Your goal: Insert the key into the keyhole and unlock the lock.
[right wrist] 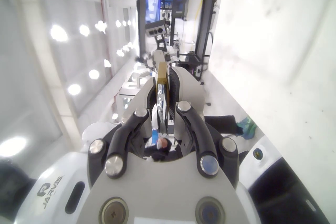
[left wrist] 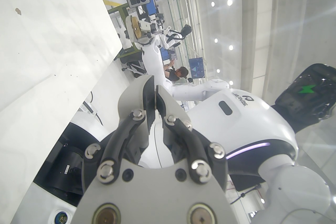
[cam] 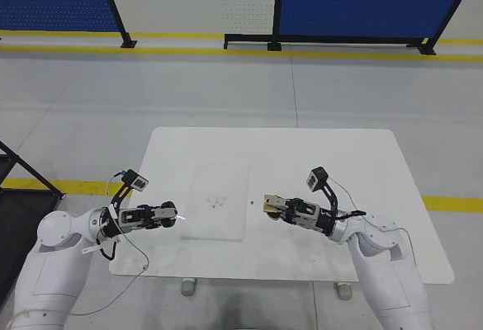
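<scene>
Top view: the left fingers (cam: 168,212) are clenched on the key (cam: 182,217), a small glint sticking out past their tips. The right fingers (cam: 278,205) grasp the brass lock (cam: 267,202), which juts from their tips toward the key. Both are held over the tabletop (cam: 348,165), tips facing each other and well apart.

Left wrist view: the left fingers (left wrist: 136,96) are pressed together on a thin metal edge, judged to be the key (left wrist: 156,100) seen edge-on. Far ahead of the tips, the lock (left wrist: 135,28) shows its round brass face, held up by the other arm.

Right wrist view: the right fingers (right wrist: 186,88) clamp the lock (right wrist: 161,75) between their pads, brass body toward the tips and silver shackle back toward the wrist.

Progress, as a judgement: both pick-ups look done, since key and lock are each in a grasp and off the tabletop. The main work is left: closing the gap, lining the key up with the keyhole, pushing it in and turning it. The keyhole itself is too small to make out.
</scene>
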`<state>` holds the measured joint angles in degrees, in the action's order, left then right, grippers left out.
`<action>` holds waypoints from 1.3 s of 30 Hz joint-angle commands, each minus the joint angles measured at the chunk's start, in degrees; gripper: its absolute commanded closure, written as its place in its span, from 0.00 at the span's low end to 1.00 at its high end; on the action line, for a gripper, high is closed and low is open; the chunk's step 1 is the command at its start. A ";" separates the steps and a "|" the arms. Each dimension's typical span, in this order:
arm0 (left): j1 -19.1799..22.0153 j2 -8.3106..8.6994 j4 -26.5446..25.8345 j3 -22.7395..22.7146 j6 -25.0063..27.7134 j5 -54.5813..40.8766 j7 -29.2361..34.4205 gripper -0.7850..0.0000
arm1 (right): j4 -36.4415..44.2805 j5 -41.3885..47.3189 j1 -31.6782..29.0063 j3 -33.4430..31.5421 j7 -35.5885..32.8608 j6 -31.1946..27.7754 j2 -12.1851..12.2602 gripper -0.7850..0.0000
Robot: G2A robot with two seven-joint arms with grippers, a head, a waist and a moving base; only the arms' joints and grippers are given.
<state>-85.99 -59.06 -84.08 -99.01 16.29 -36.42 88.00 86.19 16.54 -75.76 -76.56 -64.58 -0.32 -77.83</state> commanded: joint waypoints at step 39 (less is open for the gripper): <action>-3.89 -2.16 -7.73 14.62 6.17 4.92 -21.60 1.00 | -0.72 4.14 0.13 1.19 -1.58 -1.02 0.57 1.00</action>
<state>-89.78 -61.14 -91.38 -84.79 22.10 -33.00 68.83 85.47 20.68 -75.62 -75.36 -66.16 -1.34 -77.26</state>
